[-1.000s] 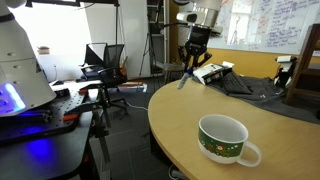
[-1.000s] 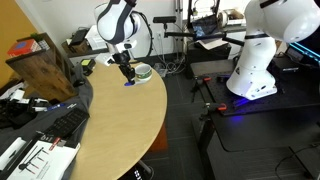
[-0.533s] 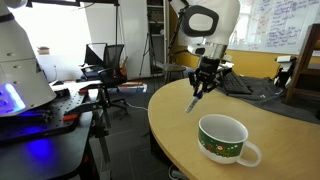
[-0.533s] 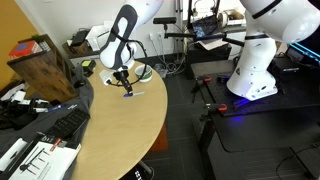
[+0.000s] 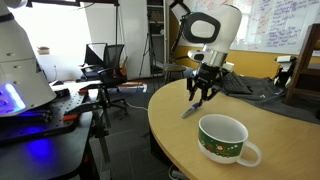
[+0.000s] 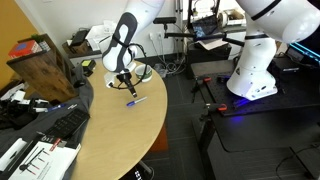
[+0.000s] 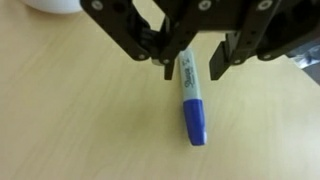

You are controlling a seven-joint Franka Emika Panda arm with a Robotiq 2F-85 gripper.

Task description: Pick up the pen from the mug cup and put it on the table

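The blue pen [image 5: 188, 111] lies flat on the light tan table [image 5: 172, 140], a little way from the green mug cup [image 5: 222, 138], which is white inside and stands empty near the table's curved edge. My gripper [image 5: 201, 96] hangs just above the pen, open. In the wrist view the pen [image 7: 190, 102] lies on the table [image 7: 80, 120] with its upper end between my spread fingers [image 7: 191, 68], which do not touch it. The other exterior view shows the pen [image 6: 135, 101], the mug cup [image 6: 143, 71] and the gripper [image 6: 127, 88] above the table [image 6: 110, 140].
A wooden box [image 6: 45, 65], a keyboard [image 6: 62, 122] and papers [image 6: 30, 155] lie at the table's far side. A black workbench [image 5: 45, 115] and an office chair [image 5: 105, 60] stand beside the table. A white robot base [image 6: 255, 60] stands across the aisle.
My gripper came down toward the table with the pen, opened and let it go. The pen now lies flat on the table.
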